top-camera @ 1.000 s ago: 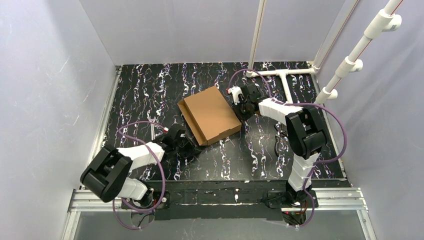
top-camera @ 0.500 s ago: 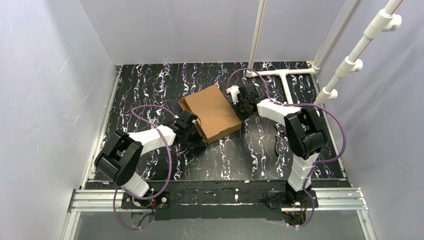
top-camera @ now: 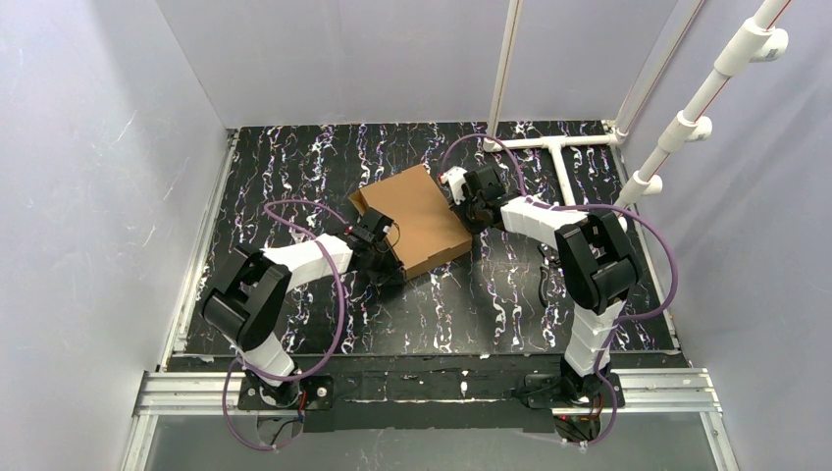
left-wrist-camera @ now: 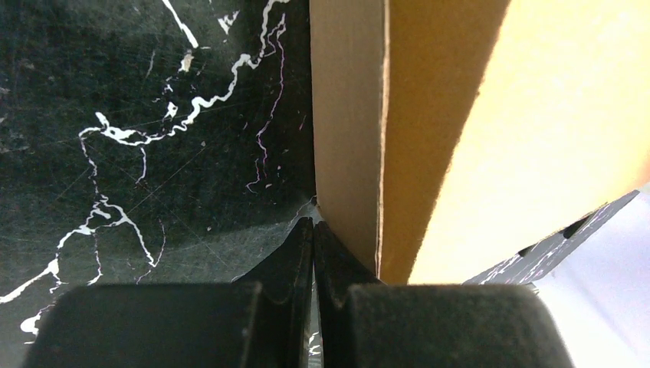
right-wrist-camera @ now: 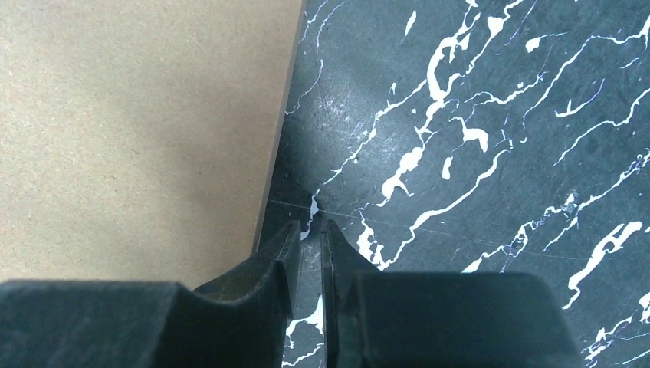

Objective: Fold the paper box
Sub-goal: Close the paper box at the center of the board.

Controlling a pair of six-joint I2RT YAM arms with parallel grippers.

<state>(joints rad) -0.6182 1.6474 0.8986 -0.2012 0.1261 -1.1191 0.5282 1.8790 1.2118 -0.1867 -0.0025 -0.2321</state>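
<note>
- Paper box lies on the worktop between both tools. Its top panel is folded over, and one side wall shows toward the left tool.
- Left tool: clenched on nothing, tips seemingly touching the low corner of that upright wall.
- Right tool: fingers a slit apart, grasping nothing, just beside the box's opposite edge.
- Likely step: pressing the wall inward. Push low and square while the right tool braces, or the box may slide.
</note>
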